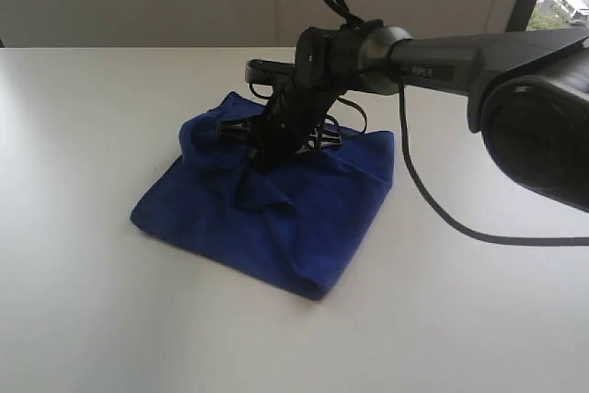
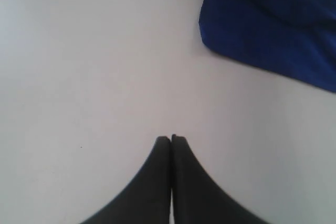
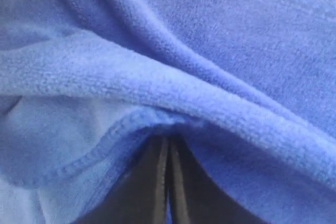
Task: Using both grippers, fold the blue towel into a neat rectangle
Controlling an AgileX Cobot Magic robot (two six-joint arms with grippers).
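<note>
Towel (image 1: pixel 276 218) bunched on counter (image 1: pixel 83 319). My right gripper (image 3: pixel 169 141) nearer: pressed together, tips over folds near towel's middle. My left gripper (image 2: pixel 171 139) pressed together, empty, over bare counter, towel ahead, apart.

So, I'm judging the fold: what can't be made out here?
- Exterior view: the right arm hides the far edge of the blue towel.
- Right wrist view: the right end effector tips show, but whether cloth is pinched is unclear.
- Left wrist view: the frame edge cuts off most of the towel.
</note>
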